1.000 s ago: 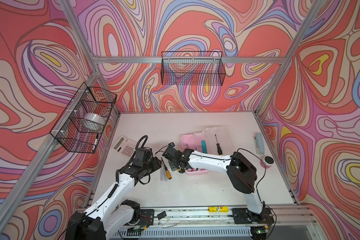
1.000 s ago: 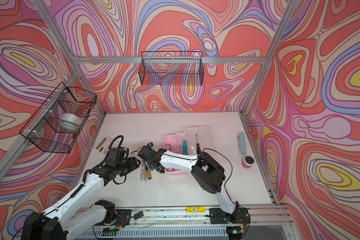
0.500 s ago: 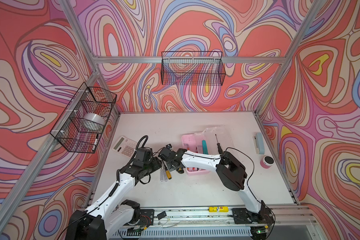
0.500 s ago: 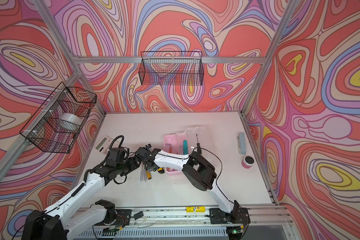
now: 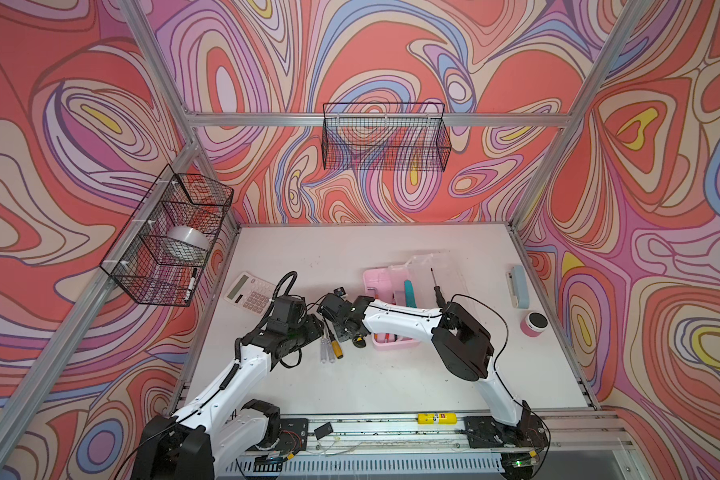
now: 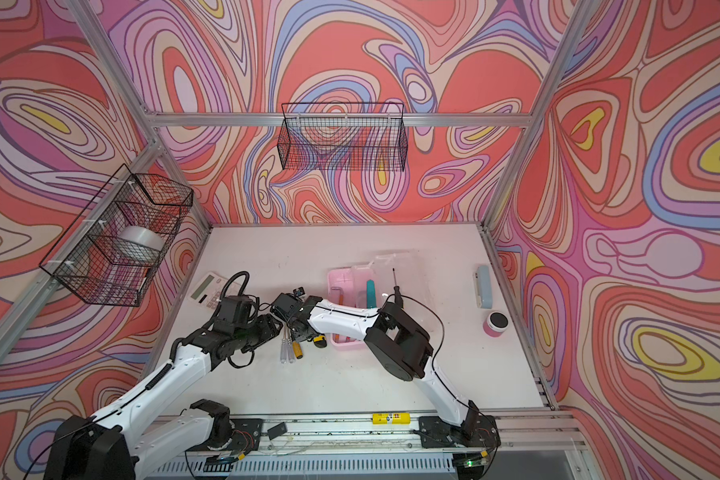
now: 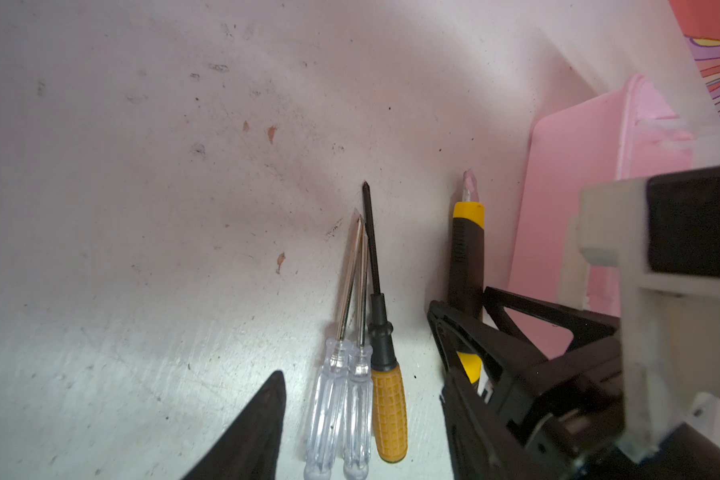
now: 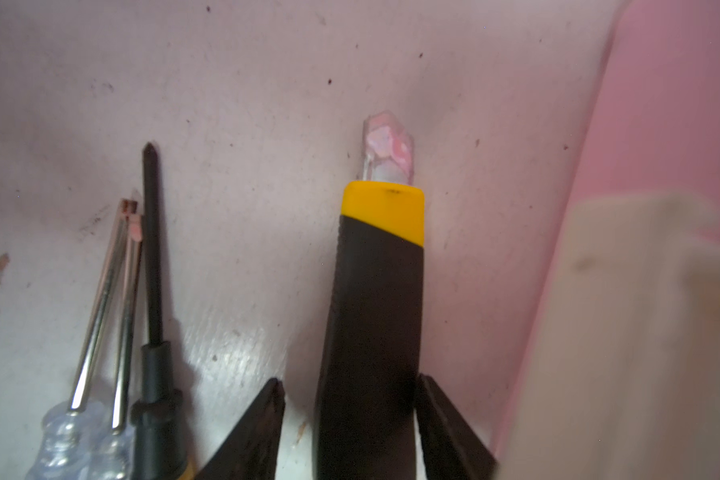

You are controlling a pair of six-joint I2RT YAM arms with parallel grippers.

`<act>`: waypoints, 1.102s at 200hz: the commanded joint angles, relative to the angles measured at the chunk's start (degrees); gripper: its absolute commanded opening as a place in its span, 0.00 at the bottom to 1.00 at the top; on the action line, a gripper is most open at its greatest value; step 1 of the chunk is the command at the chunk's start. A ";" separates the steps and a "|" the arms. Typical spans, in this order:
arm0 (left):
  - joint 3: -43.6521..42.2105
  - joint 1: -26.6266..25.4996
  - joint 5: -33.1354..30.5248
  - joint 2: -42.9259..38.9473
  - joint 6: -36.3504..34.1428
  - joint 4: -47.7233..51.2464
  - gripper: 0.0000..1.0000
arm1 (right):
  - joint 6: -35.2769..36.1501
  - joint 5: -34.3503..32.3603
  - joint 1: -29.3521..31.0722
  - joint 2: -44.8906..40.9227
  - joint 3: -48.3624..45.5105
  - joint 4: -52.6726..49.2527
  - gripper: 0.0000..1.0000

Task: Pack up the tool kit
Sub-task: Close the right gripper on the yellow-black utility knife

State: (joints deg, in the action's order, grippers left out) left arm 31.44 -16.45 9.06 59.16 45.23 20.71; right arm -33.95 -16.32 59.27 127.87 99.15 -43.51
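Scuffed white counter (image 5: pixel 350 257), boxed in by walls (image 5: pixel 391 62) of red, lilac and yellow swirls. The tool kit (image 5: pixel 371 277), a pink box with its translucent lid (image 5: pixel 443 270) open at its 2 o'clock side, sits right of centre in both top views, with a teal knife (image 5: pixel 409 291) inside. At its 8 o'clock the yellow-black knife (image 8: pixel 375 291) lies flat on the counter. The right gripper (image 8: pixel 348 378) is spread astride it, one finger visibly clear. At the knife's 9 o'clock, three screwdrivers (image 7: pixel 360 399) lie side by side just off the left gripper (image 5: pixel 314 328), which is also spread.
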 commanded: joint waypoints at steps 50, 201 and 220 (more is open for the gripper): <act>-0.54 0.42 0.61 1.35 0.45 -1.88 0.60 | -1.71 2.61 -0.08 -1.41 -0.98 -3.18 0.53; -0.01 0.45 -0.52 0.22 0.34 -0.67 0.60 | -1.03 4.13 0.50 -5.48 -3.18 -2.07 0.29; 0.44 0.42 -1.56 -0.51 0.08 0.23 0.60 | -0.66 4.82 0.86 -8.00 -4.20 -2.74 0.29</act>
State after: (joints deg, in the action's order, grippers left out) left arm 31.38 -16.43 9.34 60.14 45.23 19.49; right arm -35.42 -12.16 59.44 125.32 96.09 -44.88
